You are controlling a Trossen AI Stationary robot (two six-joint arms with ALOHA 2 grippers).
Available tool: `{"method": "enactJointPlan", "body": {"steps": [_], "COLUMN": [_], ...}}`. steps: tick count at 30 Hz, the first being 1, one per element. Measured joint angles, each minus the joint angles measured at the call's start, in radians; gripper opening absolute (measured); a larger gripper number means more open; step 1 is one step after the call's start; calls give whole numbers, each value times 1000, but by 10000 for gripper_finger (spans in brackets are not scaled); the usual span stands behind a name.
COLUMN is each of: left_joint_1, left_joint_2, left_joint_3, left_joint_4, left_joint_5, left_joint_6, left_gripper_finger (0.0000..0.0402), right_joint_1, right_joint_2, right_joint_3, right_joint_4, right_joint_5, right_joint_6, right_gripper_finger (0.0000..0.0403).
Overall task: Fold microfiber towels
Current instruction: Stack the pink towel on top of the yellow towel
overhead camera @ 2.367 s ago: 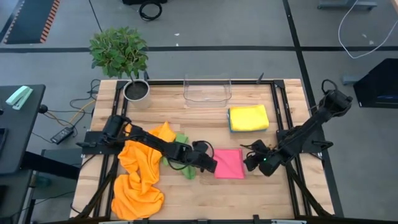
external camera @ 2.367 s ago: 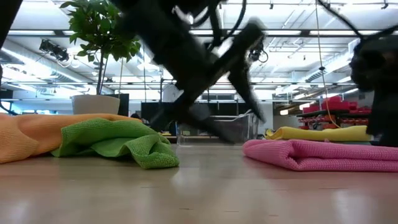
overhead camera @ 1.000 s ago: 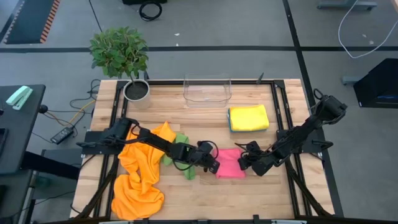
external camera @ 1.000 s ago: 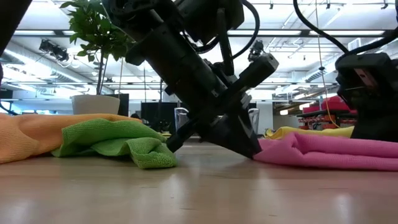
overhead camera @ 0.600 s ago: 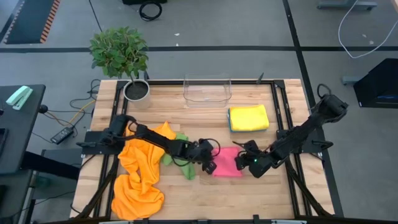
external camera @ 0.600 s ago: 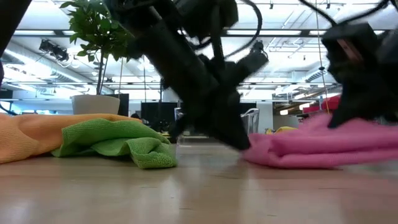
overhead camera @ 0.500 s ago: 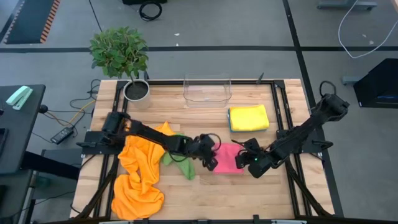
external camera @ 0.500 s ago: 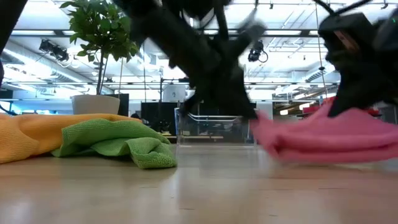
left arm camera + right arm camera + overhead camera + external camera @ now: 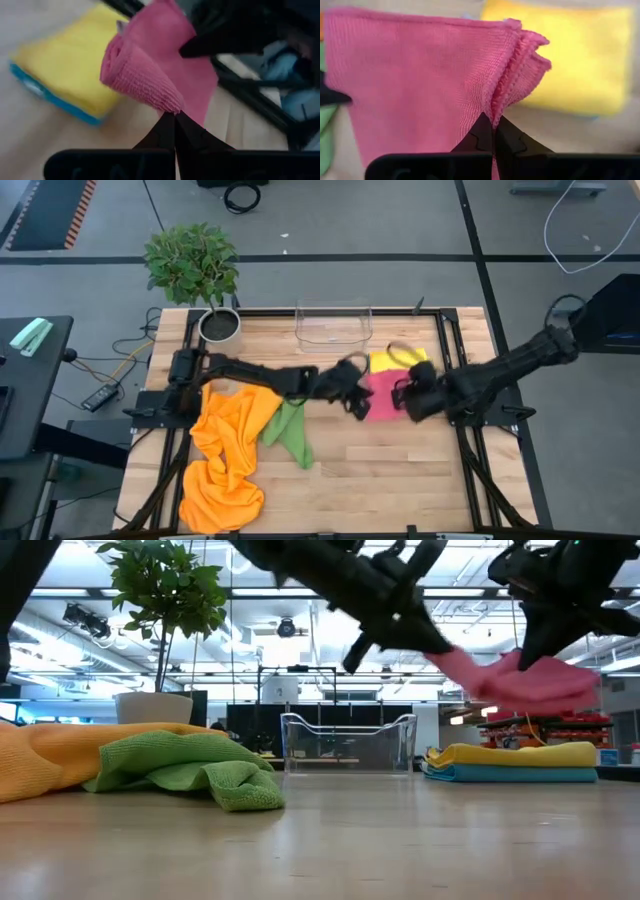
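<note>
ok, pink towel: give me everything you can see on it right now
The pink towel is a folded microfiber cloth with a fine knit texture and stacked layered edges. It hangs in the air, off the table, stretched between two grips: the left gripper is shut on one rolled edge and the right gripper is shut on the opposite layered edge. From above it overlaps the front part of the yellow towel, which lies on a blue towel; it touches neither.

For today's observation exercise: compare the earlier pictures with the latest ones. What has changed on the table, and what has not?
Both grippers, left and right, closed on the pink towel and lifted it off the table toward the yellow towel. The orange towel, green towel, bin and plant stayed put.
</note>
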State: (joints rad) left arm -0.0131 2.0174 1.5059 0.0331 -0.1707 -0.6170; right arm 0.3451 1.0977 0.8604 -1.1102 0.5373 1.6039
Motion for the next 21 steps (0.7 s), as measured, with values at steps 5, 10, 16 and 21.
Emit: {"method": "enactJointPlan", "body": {"steps": [5, 10, 16, 21], "left_joint_1": [100, 158, 182, 197], "left_joint_2": [132, 281, 387, 429], "left_joint_3": [181, 425, 572, 574], "left_joint_4": [-60, -200, -335, -384], "left_joint_5": [59, 102, 111, 99], "left_joint_6": [-27, -30, -30, -36], "left_gripper_finger": [3, 2, 3, 5], "right_joint_1": [-198, -447, -708, -798], "right_joint_2": [-129, -174, -157, -143], "right_joint_3": [0, -7, -140, -235], "right_joint_4": [-64, -68, 109, 193], "right_joint_5": [-5, -65, -244, -304], "right_joint_6": [-228, -514, -773, -838], "right_gripper_finger": [3, 3, 3, 3]}}
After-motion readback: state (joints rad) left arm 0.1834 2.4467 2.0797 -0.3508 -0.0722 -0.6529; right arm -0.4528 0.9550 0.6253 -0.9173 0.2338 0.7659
